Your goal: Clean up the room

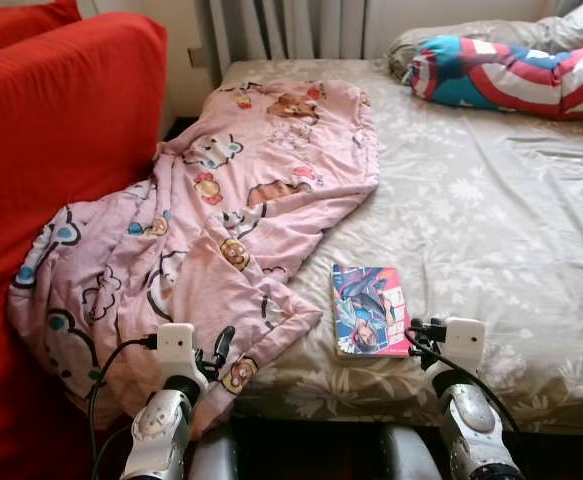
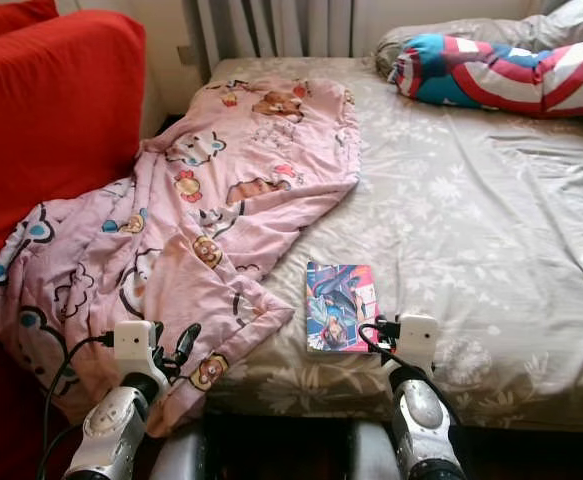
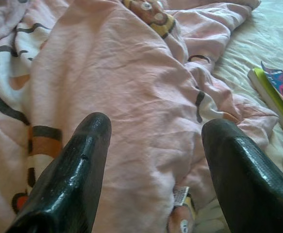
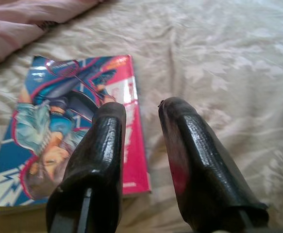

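A pink cartoon-print blanket lies crumpled across the left side of the bed and hangs over its near edge. My left gripper hovers open just above the blanket's near corner, with nothing between its fingers. A colourful comic book lies flat on the grey floral sheet near the front edge, right of the blanket's corner. My right gripper is low over the book's pink right edge. Its fingers stand narrowly apart, holding nothing.
A red sofa rises along the left, against the blanket. A red, white and blue striped pillow and a grey pillow lie at the bed's far right. Pale curtains hang behind. The sheet's right half is bare.
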### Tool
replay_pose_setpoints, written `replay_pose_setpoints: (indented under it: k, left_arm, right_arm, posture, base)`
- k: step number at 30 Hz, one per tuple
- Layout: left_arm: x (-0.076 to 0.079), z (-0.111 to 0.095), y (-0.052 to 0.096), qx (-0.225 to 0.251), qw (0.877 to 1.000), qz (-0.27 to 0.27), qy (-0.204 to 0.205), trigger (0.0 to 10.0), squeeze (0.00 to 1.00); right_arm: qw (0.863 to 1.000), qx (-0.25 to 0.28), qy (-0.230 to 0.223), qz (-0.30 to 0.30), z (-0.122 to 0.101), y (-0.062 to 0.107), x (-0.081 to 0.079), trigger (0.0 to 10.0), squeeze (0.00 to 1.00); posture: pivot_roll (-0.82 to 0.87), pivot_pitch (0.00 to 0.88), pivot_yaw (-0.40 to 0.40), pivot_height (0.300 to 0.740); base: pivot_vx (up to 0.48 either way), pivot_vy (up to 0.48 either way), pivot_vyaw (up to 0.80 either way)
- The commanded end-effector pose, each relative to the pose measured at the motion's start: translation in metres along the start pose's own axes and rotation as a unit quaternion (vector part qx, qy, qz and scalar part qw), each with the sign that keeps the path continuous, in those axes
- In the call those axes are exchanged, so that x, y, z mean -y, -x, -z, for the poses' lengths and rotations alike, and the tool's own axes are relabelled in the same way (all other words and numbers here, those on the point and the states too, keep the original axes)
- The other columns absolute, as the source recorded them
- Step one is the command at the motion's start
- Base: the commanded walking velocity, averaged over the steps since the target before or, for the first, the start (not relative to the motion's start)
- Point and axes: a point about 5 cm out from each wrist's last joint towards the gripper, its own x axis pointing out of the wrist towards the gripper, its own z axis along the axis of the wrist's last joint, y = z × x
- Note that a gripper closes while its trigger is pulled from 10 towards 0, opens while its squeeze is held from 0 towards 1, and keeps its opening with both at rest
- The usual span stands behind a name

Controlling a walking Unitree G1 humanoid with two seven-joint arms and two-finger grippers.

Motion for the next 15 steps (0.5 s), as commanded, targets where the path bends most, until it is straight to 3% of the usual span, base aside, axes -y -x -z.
replay_pose_setpoints:
  k: [1,3,15]
  left_arm:
    - [-0.0018,-0.0011,0.0007,0.001,1.0,0.0,-0.001,10.0,0.0]
    - [-0.0018,-0.0015,0.0004,0.001,1.0,0.002,-0.001,10.0,0.0]
    - [-0.0013,-0.0029,-0.0014,0.0,1.0,0.004,-0.001,10.0,0.0]
  right_arm:
    - [1.0,-0.006,-0.008,0.002,0.0001,-0.0017,-0.0024,10.0,0.0]
    - [1.0,-0.008,-0.012,0.002,0.0013,-0.0015,-0.0036,10.0,0.0]
    - [1.0,-0.016,-0.013,-0.006,0.0074,0.0012,-0.0107,10.0,0.0]
  posture:
    - [0.0,0.093,0.048,0.586]
    - [0.0,0.093,0.049,0.586]
    - [0.0,0.088,0.051,0.586]
  base:
    - [0.0,0.0,0.0]
    - [0.0,0.0,0.0]
    - [0.274,0.0,0.0]
